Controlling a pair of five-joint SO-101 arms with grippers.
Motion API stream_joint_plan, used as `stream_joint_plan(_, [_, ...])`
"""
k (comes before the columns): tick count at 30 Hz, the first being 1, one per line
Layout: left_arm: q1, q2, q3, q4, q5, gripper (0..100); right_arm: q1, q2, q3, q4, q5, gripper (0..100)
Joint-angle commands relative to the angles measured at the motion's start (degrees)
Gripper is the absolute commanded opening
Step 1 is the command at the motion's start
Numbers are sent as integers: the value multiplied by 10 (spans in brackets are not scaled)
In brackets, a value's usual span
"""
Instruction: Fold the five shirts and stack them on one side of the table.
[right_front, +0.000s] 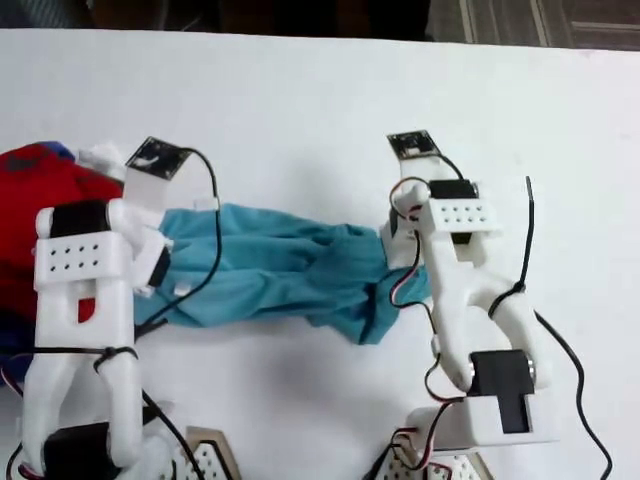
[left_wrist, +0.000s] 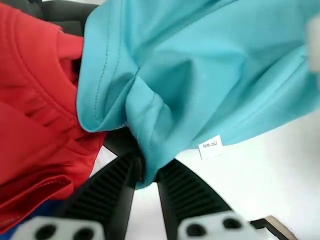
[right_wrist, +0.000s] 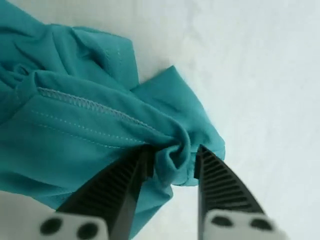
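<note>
Left arm (right_front: 85, 310) and right arm (right_front: 470, 290) are white plastic with black servos (right_front: 500, 385), holed plates (right_front: 70, 255), black and red cables (right_front: 215, 230). Left gripper (left_wrist: 147, 166) and right gripper (right_wrist: 173, 154) have black ribbed fingers (left_wrist: 112, 187).

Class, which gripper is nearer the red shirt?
Left. The left gripper grips the teal shirt right beside the red shirt; the right gripper grips the teal shirt's far end, away from it.
</note>
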Motion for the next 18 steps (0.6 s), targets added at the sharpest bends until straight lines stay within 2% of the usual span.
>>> stream_joint_plan(1, [-4, -15, 0, -8, -6, 24, 0, 1, -33, -8, -3, 40])
stream_joint_plan(2, [-4, -15, 0, -8, -6, 24, 2, 0, -35, -8, -2, 12])
stream_joint_plan(12, [-4, -15, 0, -8, -6, 24, 4, -22, -59, -1, 0, 19])
stream_joint_plan(18, [-2, -15, -63, 30, -1, 24, 4, -146, -57, -4, 88, 20])
